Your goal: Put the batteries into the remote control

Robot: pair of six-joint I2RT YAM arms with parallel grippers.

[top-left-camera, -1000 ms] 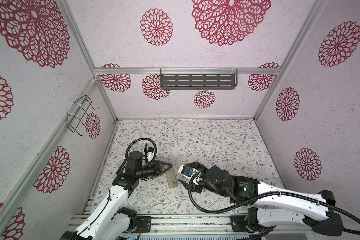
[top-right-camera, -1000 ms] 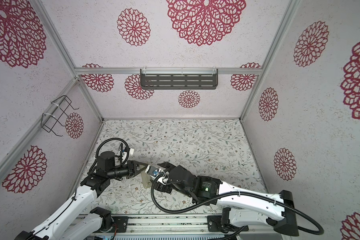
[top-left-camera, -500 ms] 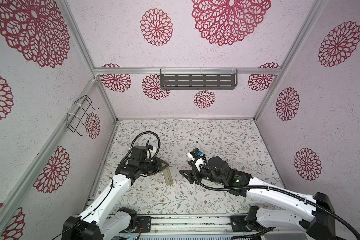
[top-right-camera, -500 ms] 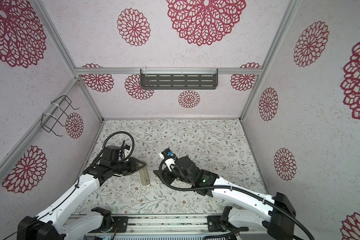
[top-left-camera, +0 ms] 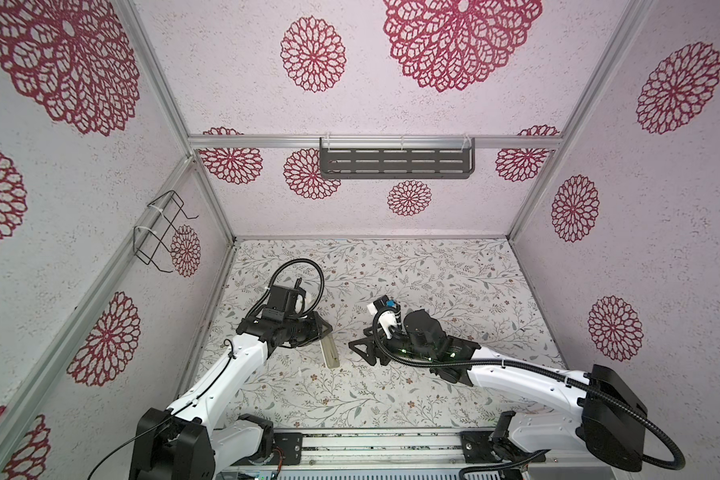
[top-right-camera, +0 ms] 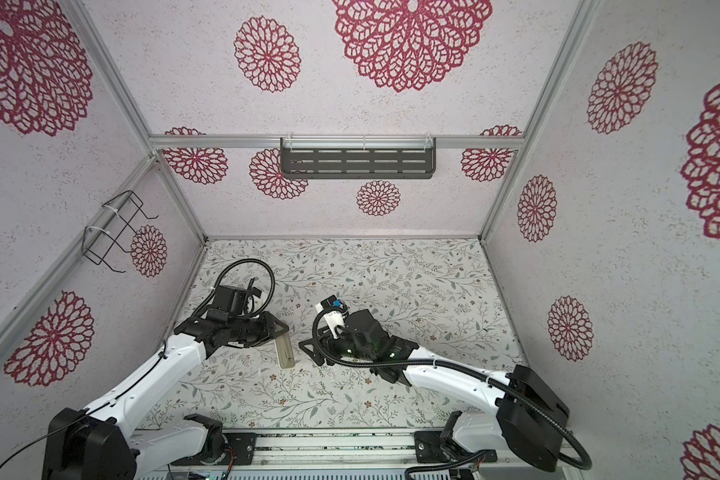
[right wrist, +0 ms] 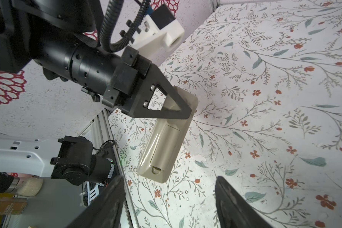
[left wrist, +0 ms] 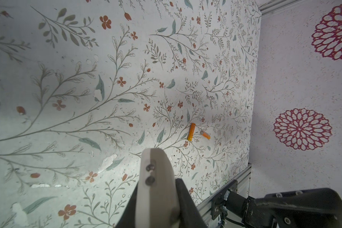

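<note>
Floral paper covers the tabletop (right wrist: 265,118) inside a booth with red-rosette walls. The left fingers (right wrist: 166,116) are clamped on one end of the remote control (right wrist: 162,150). They hold it with its plain beige back turned toward the right wrist camera, the free end jutting out, apparently clear of the tabletop. The right fingers (right wrist: 111,201) stand wide apart and empty, just short of that free end. On the remote's back, the battery cover (right wrist: 167,144) looks fully seated, with its small catch at the free end. The batteries (left wrist: 192,131) lie on the tabletop just beside each other, well apart from the remote and near a side wall.

The step in hand is probably getting that cover off. Since the remote is held at one end only, a push across it would lever it in the grip. The right arm would do better to press the catch and slide along the remote's length. The left fingers should keep firm hold meanwhile.
</note>
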